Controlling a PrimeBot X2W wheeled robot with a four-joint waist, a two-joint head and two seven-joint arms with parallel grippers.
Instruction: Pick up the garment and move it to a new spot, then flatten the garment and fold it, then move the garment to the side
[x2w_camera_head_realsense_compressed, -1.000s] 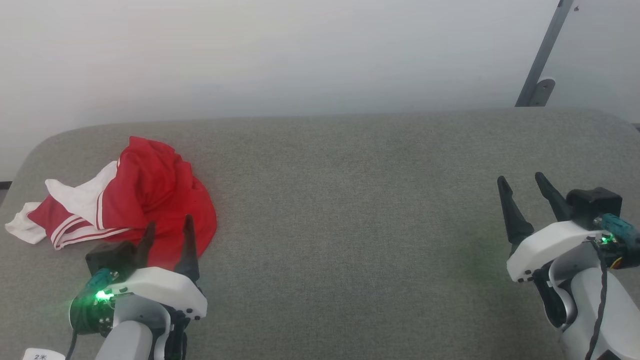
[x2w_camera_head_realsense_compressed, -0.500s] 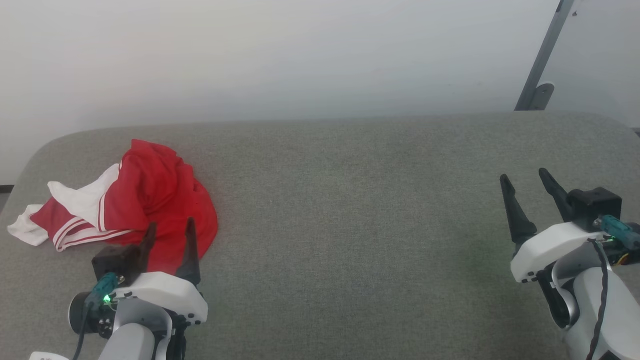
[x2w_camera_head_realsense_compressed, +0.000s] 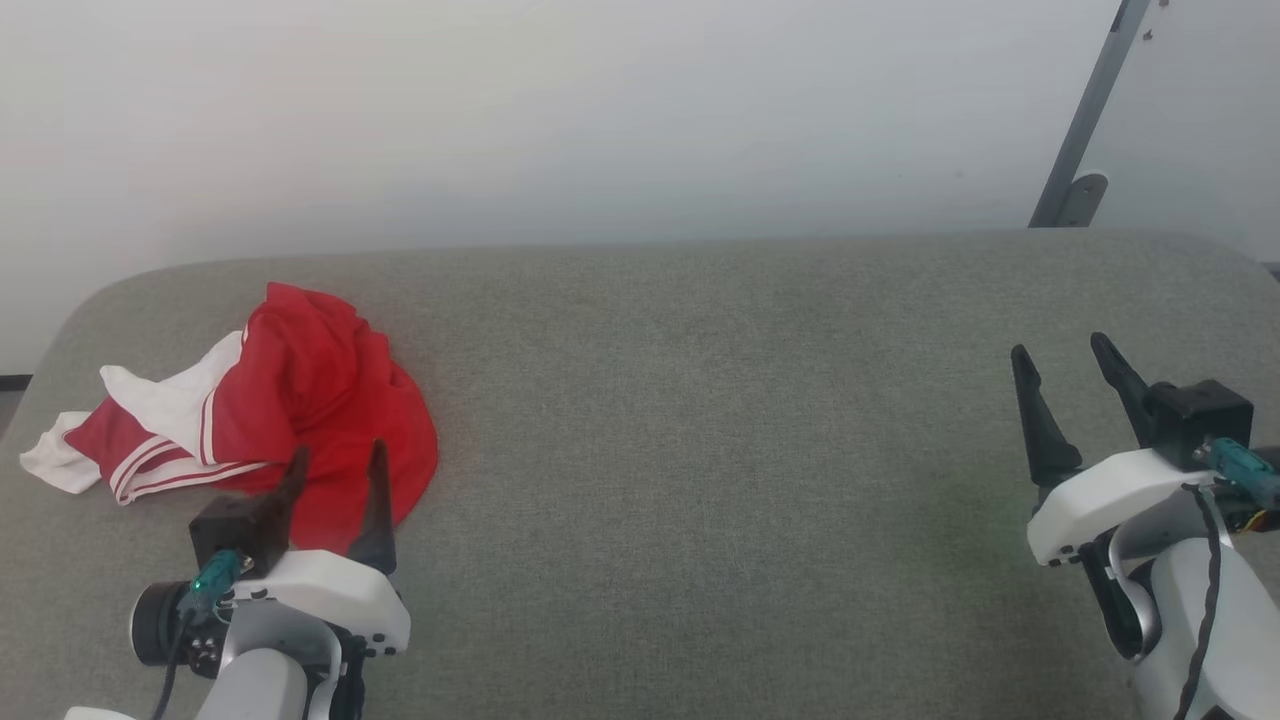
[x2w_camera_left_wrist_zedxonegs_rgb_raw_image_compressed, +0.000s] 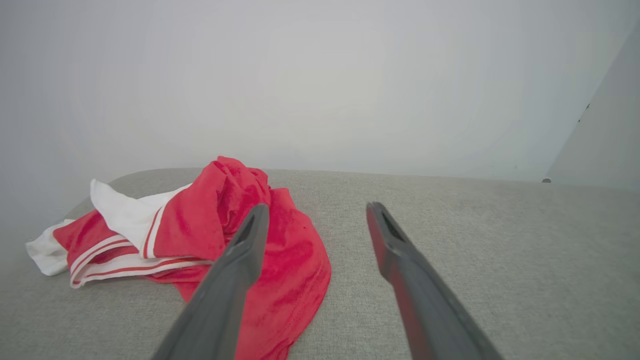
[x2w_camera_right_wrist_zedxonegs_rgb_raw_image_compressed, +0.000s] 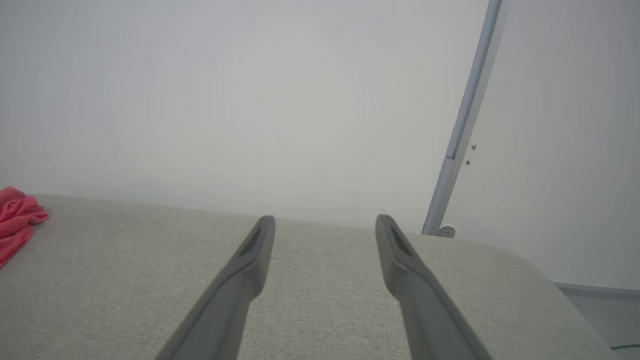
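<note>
The garment, a red T-shirt with white sleeves and striped trim, lies crumpled at the left end of the grey upholstered surface. In the left wrist view the garment sits ahead and to the left. My left gripper hovers open just short of its near edge, fingers pointing at it, nothing between them; it also shows as the left gripper. My right gripper stands open far to the right over bare fabric, and again as the right gripper. A bit of the garment shows at that view's left edge.
A pale wall rises behind the surface. A grey metal post with a bracket stands at the back right. The surface's corners are rounded, and its left end drops off close beside the garment.
The whole head picture has slid down slightly, so the camera moved. Both grippers stay open and keep roughly their places; the garment lies as before.
</note>
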